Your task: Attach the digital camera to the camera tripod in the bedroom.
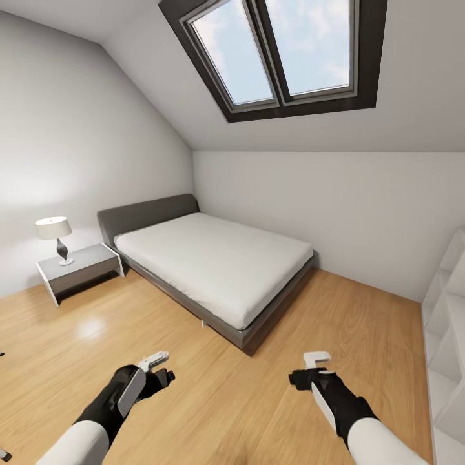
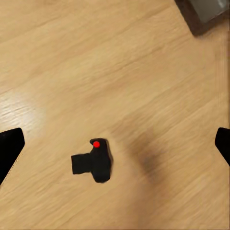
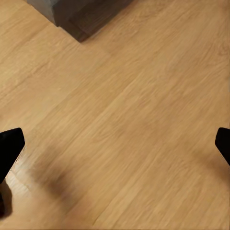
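Your left end effector [image 2: 115, 143] hangs wide apart above the small black boxy camera with red button [image 2: 94, 160] on the light wood floor [image 2: 72, 62]. Your right end effector [image 3: 115, 143], equally spread, holds nothing; the grey-framed bed [image 1: 213, 258] lies ahead.

You've got a bed [image 1: 219, 265] mid-frame in the head view, grey frame, white mattress, headboard [image 1: 147, 214] toward the left wall. Left of it sits a nightstand [image 1: 79, 266] with a lamp [image 1: 55, 237] on top, white shade, dark base. A skylight [image 1: 278, 51] is at upper center-right, showing blue sky and clouds. White shelves [image 1: 447, 349] run down the right edge. Wood floor [image 1: 232, 400] covers the lower frame, with a glare patch at lower left near the nightstand.
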Tool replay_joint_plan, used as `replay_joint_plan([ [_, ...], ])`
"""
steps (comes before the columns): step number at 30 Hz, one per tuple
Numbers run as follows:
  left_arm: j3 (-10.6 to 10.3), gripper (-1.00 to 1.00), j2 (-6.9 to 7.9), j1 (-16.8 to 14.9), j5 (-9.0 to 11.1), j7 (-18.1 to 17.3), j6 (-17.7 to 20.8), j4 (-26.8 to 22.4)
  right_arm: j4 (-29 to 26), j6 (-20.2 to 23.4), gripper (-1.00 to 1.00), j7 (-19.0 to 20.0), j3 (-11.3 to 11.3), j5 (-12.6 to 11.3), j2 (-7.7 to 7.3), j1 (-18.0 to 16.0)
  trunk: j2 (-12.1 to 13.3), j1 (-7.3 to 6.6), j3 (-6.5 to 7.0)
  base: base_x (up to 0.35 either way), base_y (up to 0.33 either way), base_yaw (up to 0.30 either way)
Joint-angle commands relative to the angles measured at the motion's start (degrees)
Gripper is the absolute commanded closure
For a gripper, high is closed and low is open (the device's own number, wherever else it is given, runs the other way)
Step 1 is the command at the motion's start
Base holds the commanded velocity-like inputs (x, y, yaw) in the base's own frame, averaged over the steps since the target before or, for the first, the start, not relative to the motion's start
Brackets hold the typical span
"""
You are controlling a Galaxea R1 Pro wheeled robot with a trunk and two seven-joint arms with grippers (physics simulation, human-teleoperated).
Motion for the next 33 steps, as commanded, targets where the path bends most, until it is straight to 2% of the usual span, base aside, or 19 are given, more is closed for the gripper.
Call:
replay_joint_plan([
  [1, -0.45, -1.0, -1.15, -0.42, -2.94, 0.74, -1.33, -0.59, -0.14, -2.17, -1.0, -0.07, -0.07, 0.16, 0.0, -0.25, -0.04, 0.0, -0.07, 0.0, 0.0, 0.0],
  [8, -1.03, -1.0, -2.86, -0.64, -9.07, 1.2, -3.06, -0.84, 0.11, -3.98, -1.0, -0.06, 0.03, 0.36, 0.04, -0.37, -0.04, 0.0, -0.07, 0.0, 0.0, 0.0],
  [13, -1.04, -1.0, -3.99, -0.67, -11.27, 1.31, -3.46, -0.34, 0.18, -4.02, -1.0, 0.08, 0.05, 0.16, 0.03, -0.39, -0.04, 0.0, -0.07, 0.0, 0.0, 0.0],
  [24, -1.05, -1.0, -4.86, -0.69, -12.15, 1.88, -3.66, -0.32, 0.19, -3.86, -1.0, 0.28, -0.15, -0.19, -0.03, -0.4, -0.04, 0.0, -0.07, 0.0, 0.0, 0.0],
  [33, -1.04, -1.0, -5.95, -0.7, -11.83, 5.24, -3.9, -0.56, 0.21, -3.84, -1.0, 0.3, -0.16, -0.23, -0.04, -0.4, -0.04, 0.0, -0.07, 0.0, 0.0, 0.0],
])
